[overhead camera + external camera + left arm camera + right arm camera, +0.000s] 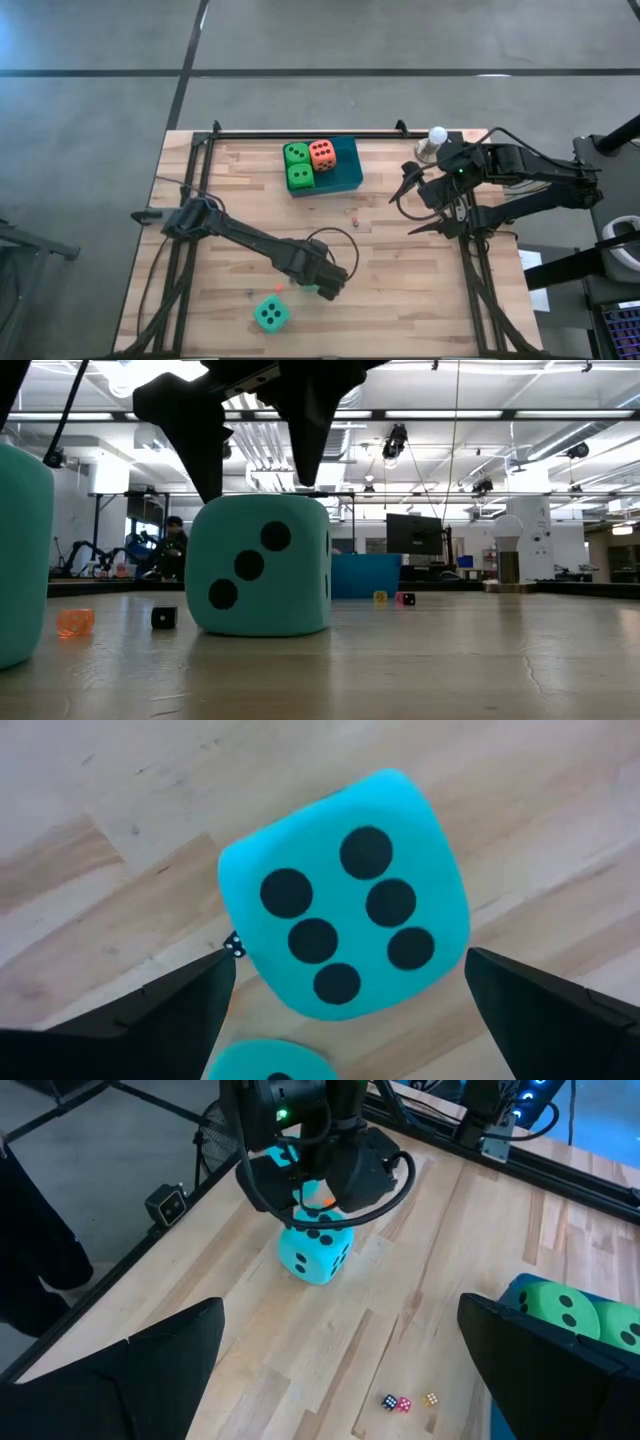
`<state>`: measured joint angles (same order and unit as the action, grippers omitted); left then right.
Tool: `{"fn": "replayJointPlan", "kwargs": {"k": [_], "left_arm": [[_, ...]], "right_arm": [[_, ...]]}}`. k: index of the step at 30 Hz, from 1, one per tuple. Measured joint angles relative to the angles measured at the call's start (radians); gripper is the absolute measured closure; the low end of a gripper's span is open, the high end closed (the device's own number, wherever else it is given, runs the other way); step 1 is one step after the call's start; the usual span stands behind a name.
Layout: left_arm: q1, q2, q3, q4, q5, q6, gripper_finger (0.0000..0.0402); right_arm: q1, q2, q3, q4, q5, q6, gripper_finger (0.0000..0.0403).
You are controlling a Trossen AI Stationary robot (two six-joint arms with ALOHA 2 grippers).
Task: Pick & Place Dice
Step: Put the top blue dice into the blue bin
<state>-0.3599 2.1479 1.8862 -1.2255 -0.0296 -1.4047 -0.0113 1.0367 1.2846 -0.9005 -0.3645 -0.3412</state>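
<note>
The left gripper (345,990) hangs spread wide directly above a teal die (345,892), one finger on either side, touching nothing. A second teal die (270,314) lies just beside it. Two green dice (297,166) and one orange-red die (322,153) sit in the blue tray (347,172), close together. The right gripper (340,1350) waits spread, empty. No legible writing.

Left gripper (322,286) spread wide — right gripper (415,208) likewise.

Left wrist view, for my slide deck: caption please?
Open left hand poised above a teal die showing six pips.
</note>
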Motion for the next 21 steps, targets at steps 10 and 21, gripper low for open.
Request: {"fn": "replayJointPlan", "kwargs": {"k": [10,21], "left_arm": [[0.012,0.0,-0.005,0.039,-0.024,-0.122,0.0002],[0.019,-0.001,-0.029,0.044,-0.024,-0.16,0.0004]], "right_arm": [[0.0,0.0,0.0,0.0,0.0,-0.001,0.0003],[0.0,0.0,0.0,0.0,0.0,-0.001,0.0003]]}}
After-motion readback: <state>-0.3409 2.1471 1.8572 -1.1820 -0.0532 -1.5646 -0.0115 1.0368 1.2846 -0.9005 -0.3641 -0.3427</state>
